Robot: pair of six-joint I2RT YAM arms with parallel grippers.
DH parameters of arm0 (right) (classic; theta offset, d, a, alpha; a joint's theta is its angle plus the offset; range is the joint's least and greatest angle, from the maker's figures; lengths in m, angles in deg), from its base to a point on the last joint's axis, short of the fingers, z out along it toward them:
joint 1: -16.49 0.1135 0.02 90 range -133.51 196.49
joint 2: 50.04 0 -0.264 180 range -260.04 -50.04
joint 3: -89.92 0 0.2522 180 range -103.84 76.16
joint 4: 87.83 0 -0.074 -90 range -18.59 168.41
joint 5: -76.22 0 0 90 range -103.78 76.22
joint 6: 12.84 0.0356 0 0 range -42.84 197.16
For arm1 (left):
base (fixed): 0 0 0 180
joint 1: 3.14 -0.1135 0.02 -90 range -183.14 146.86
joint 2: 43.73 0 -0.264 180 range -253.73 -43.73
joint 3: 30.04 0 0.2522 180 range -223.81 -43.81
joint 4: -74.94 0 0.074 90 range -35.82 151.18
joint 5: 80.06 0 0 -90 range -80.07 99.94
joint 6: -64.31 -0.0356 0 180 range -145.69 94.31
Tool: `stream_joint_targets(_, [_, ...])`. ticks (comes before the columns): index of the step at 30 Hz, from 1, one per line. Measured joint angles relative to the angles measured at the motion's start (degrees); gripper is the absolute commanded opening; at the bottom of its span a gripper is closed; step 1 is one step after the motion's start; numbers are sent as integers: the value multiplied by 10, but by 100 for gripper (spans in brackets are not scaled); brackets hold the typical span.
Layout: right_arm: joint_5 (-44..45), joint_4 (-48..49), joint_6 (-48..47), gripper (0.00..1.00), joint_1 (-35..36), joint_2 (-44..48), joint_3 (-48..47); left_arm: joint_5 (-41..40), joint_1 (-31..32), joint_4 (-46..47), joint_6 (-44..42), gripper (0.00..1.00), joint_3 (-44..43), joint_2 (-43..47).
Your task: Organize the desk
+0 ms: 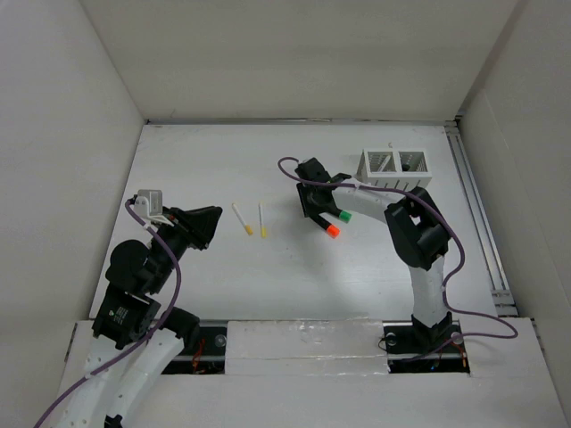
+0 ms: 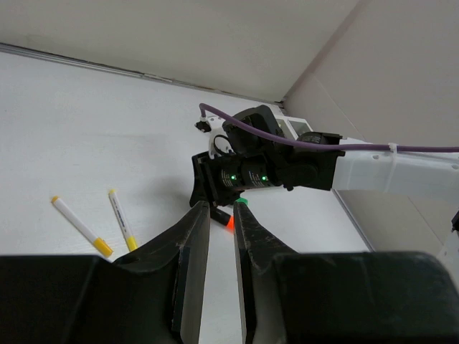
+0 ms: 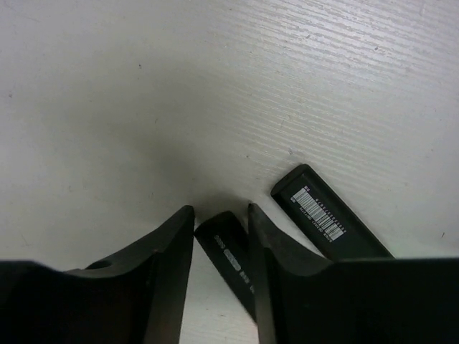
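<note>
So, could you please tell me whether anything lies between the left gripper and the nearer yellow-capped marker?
Nothing visible does: in the top view only bare desk separates the left gripper from that marker, with the second marker just beyond it.

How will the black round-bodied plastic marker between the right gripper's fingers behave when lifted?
Probably stiff and light: the black marker is a slim, hard-looking barrel. Its smooth round body may roll or slip if the right gripper pinches off-centre.

Tabletop is being lit evenly from overhead; soft shadows are being cast; wrist-view foregrounds are being blurred.
</note>
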Motion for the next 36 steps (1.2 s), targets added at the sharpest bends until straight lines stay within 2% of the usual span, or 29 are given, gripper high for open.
stream_joint_targets(10, [-10, 3, 6, 10, -3, 1, 2, 0, 0, 0, 0, 17, 0, 0])
stream_joint_targets(13, [-16, 14, 15, 5, -5, 14, 19, 0, 0, 0, 0, 17, 0, 0])
stream_joint_targets(20, [-61, 27, 36, 5, -45, 97, 69, 1, 0, 0, 0, 17, 0, 0])
stream_joint_targets(21, [-62, 29, 40, 8, -51, 106, 69, 1, 0, 0, 0, 17, 0, 0])
stream_joint_targets(22, [-61, 31, 44, 19, -54, 112, 69, 1, 0, 0, 0, 17, 0, 0])
stream_joint_targets(24, [-57, 33, 52, 32, -55, 117, 70, 1, 0, 0, 0, 17, 0, 0])
stream_joint_targets(25, [-57, 37, 54, 45, -52, 119, 74, 1, 0, 0, 0, 17, 0, 0])
stream_joint_targets(27, [-55, 46, 57, 55, -43, 129, 96, 1, 0, 0, 0, 17, 0, 0])
stream_joint_targets(28, [-53, 48, 57, 64, -39, 134, 109, 2, 0, 0, 0, 17, 0, 0])
stream_joint_targets(30, [-46, 49, 57, 72, -33, 141, 124, 2, 0, 0, 0, 17, 0, 0])
stream_joint_targets(36, [-30, 43, 51, 74, -21, 148, 149, 2, 0, 0, 0, 17, 0, 0])
